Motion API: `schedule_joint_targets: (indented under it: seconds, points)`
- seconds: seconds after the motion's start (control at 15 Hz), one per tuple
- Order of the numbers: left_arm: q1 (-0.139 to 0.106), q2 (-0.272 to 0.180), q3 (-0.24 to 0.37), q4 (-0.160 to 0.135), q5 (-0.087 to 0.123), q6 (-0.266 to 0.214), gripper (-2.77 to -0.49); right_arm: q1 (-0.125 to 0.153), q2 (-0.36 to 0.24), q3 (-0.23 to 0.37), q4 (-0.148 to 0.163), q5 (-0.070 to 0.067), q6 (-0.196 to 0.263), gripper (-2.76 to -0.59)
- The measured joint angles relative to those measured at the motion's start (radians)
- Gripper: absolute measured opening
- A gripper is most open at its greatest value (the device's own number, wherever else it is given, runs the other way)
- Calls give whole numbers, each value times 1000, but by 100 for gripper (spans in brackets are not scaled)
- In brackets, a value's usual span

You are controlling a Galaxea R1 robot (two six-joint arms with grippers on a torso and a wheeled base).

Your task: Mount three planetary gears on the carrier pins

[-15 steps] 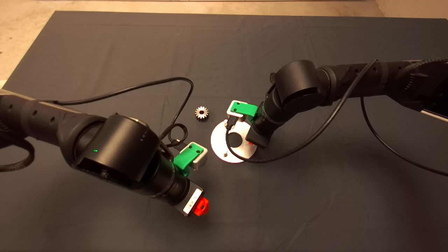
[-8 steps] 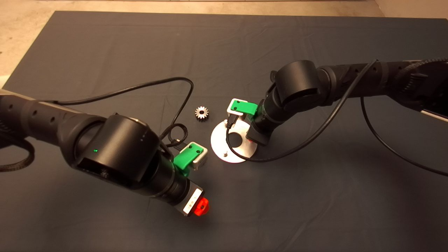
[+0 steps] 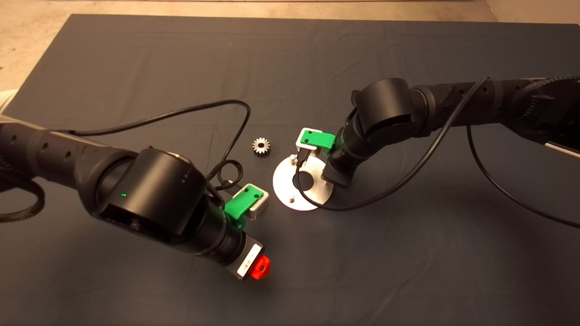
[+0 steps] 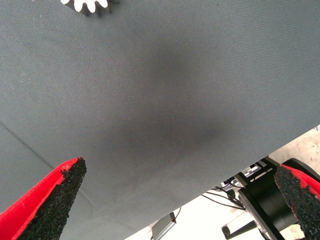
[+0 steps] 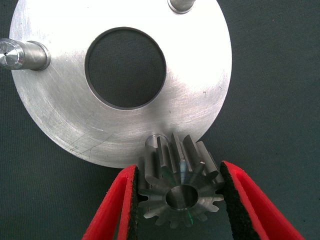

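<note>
The left gripper point(image 3: 259, 267) hangs idle over the dark surface point(image 3: 136, 54), fingers spread wide on nothing; a small silver toothed spur gear point(image 3: 261, 146) lies well beyond it. The right gripper point(image 5: 180, 200) is clamped on a second shiny silver spur gear point(image 5: 178, 187) at the near rim of the flat silver disc point(image 5: 60, 120), apparently over a peg. Two short upright metal pegs point(image 5: 22, 55) stand bare across the central hole. Best keep the bore square over its peg and lower gently.

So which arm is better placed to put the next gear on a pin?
Right. Its claw already grips a gear directly over the disc by a pin. The left claw is open and empty.
</note>
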Motion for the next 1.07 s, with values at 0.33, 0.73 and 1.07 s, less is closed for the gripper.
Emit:
schedule_joint_targets:
  seconds: [0.33, 0.73, 1.07]
  points:
    - [0, 0, 0, 0, 0, 0, -51, -4, 7, 0, 0, -4, 0, -236]
    - [0, 0, 0, 0, 0, 0, -51, -6, 18, 1, 0, 1, 0, -236]
    - [0, 0, 0, 0, 0, 0, -51, -6, 20, 1, 0, -2, 0, -236]
